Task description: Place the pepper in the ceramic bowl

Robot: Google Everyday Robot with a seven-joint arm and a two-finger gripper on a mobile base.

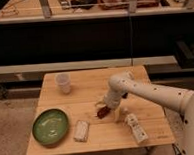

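I see my gripper (pixel 106 107) low over the middle of the counter (pixel 86 95), right at the pepper (pixel 101 113). The ceramic bowl (pixel 50 126) sits well apart at the front left, with a pale block (pixel 81 131) between them.
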